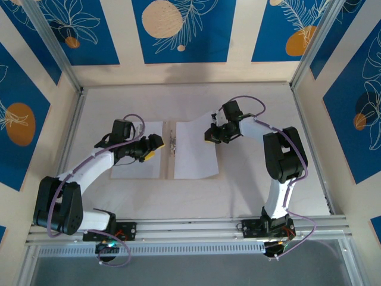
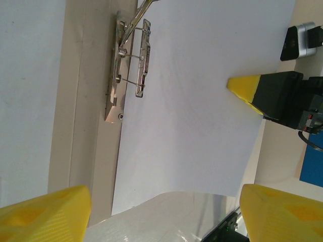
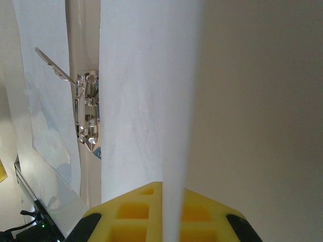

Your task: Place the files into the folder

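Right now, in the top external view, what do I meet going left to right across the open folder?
Left plain white paper sheet → silver metal clip on the spine of the tan card folder → right plain white paper sheet → right end effector, pinching that sheet's edge.

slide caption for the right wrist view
Right fingers pinch a white sheet by its edge, beside the metal folder clip.

Top view evenly lit, soft shadows on the table (image 1: 190, 199), no glare. Left wrist sharp on the metal clip (image 2: 128, 65). Right wrist: sheet (image 3: 146, 101) edge near lens blurred, right half dim.
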You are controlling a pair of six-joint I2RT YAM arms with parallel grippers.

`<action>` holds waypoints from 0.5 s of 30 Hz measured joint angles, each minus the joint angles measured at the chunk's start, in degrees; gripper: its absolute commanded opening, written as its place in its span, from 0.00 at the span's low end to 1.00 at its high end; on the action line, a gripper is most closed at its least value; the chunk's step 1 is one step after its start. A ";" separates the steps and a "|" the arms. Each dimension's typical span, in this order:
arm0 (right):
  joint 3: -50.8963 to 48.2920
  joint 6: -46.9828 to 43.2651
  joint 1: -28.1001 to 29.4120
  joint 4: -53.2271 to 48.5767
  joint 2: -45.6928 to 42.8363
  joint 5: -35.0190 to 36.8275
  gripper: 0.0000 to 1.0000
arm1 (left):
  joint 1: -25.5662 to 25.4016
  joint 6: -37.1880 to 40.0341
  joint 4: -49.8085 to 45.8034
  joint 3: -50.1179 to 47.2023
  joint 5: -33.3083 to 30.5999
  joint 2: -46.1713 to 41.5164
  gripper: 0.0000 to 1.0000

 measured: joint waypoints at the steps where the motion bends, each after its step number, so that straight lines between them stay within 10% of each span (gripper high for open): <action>1: 0.26 0.00 0.00 -0.02 0.04 0.02 0.02 | 0.00 0.02 0.00 0.00 0.00 0.00 0.78; 15: 8.09 1.81 -1.11 -5.20 6.45 -2.84 0.02 | 0.00 0.00 0.07 -0.35 0.42 0.07 0.77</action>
